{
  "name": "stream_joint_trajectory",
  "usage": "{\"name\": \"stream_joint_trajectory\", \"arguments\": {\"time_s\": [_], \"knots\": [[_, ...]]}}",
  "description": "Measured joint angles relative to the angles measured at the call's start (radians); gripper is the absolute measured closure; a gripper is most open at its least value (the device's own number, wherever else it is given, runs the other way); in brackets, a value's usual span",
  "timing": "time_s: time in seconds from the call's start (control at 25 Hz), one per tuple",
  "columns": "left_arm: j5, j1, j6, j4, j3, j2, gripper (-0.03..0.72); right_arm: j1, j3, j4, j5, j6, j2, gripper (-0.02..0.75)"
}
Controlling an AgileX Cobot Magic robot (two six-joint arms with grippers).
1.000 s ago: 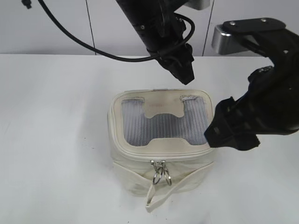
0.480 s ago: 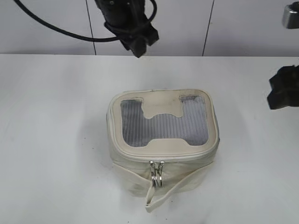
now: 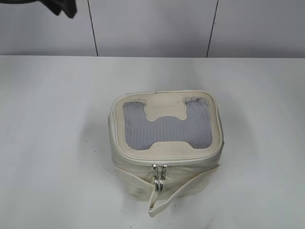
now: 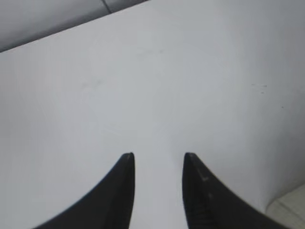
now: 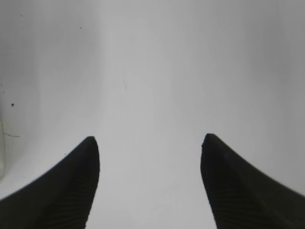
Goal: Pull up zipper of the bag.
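The cream-white bag stands alone on the white table, its lid with the grey ribbed panel facing up. The zipper runs round the lid edge, and its two silver pulls hang together at the front middle. A loose cream strap droops below them. My left gripper is open and empty over bare table; a corner of the bag shows at the lower right of its view. Only a dark bit of the left arm shows at the exterior view's top left. My right gripper is open and empty over bare table.
The white table spreads on all sides of the bag. A grey panelled wall runs along the back edge.
Both arms have pulled away from the bag. The left arm rose and swung to the top left corner. The right arm left the exterior view to the right. The bag stayed put.
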Motion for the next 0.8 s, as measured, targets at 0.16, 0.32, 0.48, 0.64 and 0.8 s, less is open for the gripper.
{"name": "stream_joint_trajectory", "arguments": {"time_s": [0.16,0.32,0.48,0.64,0.8], "knots": [[-0.002,0.071,-0.034,0.028,0.104,-0.127,0.421,-0.002,0.000,0.037,0.007,-0.003,0.000,0.216],[-0.001,0.116,-0.060,0.047,0.283,-0.292,0.421,-0.002,0.000,0.039,0.056,-0.017,-0.007,0.216],[0.000,0.120,-0.100,0.050,0.470,-0.483,0.421,-0.002,0.000,0.043,0.132,-0.026,-0.055,0.216],[-0.008,0.120,-0.131,0.051,0.647,-0.689,0.421,-0.002,0.036,0.050,0.168,-0.029,-0.161,0.216],[-0.103,0.120,-0.147,0.042,0.866,-0.920,0.421,-0.002,0.116,0.049,0.178,-0.030,-0.318,0.216]]}}
